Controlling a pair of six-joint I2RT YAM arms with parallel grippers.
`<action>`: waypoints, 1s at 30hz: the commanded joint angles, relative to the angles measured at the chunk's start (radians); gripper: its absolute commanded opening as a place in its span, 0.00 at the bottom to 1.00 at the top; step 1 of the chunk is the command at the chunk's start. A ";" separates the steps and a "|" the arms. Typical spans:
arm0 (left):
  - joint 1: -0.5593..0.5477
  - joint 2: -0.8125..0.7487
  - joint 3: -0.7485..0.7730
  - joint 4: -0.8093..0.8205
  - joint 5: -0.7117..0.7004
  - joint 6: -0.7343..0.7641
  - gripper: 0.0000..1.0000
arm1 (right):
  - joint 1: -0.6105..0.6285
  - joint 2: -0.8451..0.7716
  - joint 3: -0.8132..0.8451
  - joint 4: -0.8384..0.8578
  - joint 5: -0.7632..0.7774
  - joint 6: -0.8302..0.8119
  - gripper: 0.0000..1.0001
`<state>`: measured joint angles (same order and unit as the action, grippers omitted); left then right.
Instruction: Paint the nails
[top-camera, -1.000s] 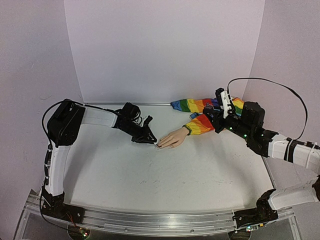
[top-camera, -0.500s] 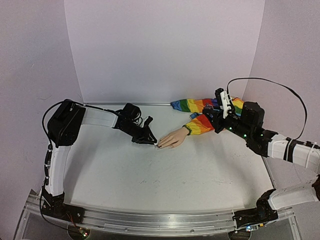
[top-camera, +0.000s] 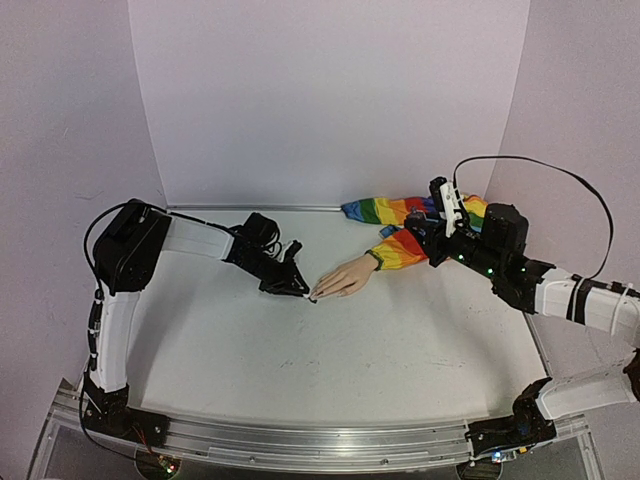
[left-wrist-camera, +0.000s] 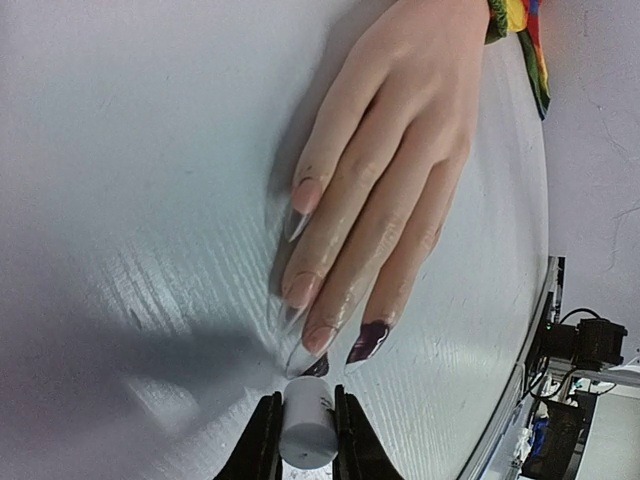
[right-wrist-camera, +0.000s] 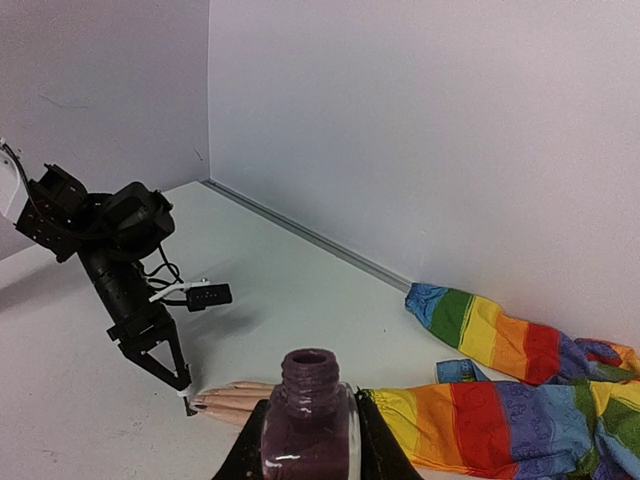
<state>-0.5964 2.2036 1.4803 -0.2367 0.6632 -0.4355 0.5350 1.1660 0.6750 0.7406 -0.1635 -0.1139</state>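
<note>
The pale mannequin hand (top-camera: 345, 277) lies palm down mid-table, its rainbow sleeve (top-camera: 400, 228) running back right. In the left wrist view one of the nails (left-wrist-camera: 367, 342) is dark purple; the other nails (left-wrist-camera: 298, 222) are clear and long. My left gripper (left-wrist-camera: 306, 402) is shut on the white brush cap (left-wrist-camera: 307, 430), and the dark brush tip (left-wrist-camera: 318, 367) touches the end of a clear nail (left-wrist-camera: 303, 355). My right gripper (right-wrist-camera: 308, 440) is shut on the open purple polish bottle (right-wrist-camera: 307, 425), held above the sleeve (right-wrist-camera: 520, 410) near the wrist.
White walls close in the back and both sides. A metal rail (top-camera: 320, 440) runs along the near edge. The right arm's black cable (top-camera: 560, 175) loops above it. The left arm (right-wrist-camera: 120, 250) reaches in low from the left.
My left gripper has slid a little toward the near edge along the fingertips, brush still in it. The right arm and the bottle have not moved.
</note>
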 joint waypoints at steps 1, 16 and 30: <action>-0.001 -0.112 -0.024 0.005 -0.029 0.027 0.00 | -0.006 -0.005 0.005 0.087 -0.013 0.013 0.00; 0.002 -0.238 -0.047 0.017 -0.106 0.026 0.00 | -0.008 -0.023 -0.021 0.110 -0.026 0.023 0.00; -0.121 -0.253 -0.092 0.136 -0.380 0.165 0.00 | -0.008 -0.062 -0.038 0.113 -0.026 0.006 0.00</action>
<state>-0.6762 2.0090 1.4151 -0.2077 0.3862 -0.3302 0.5323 1.1496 0.6289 0.7742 -0.1791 -0.1078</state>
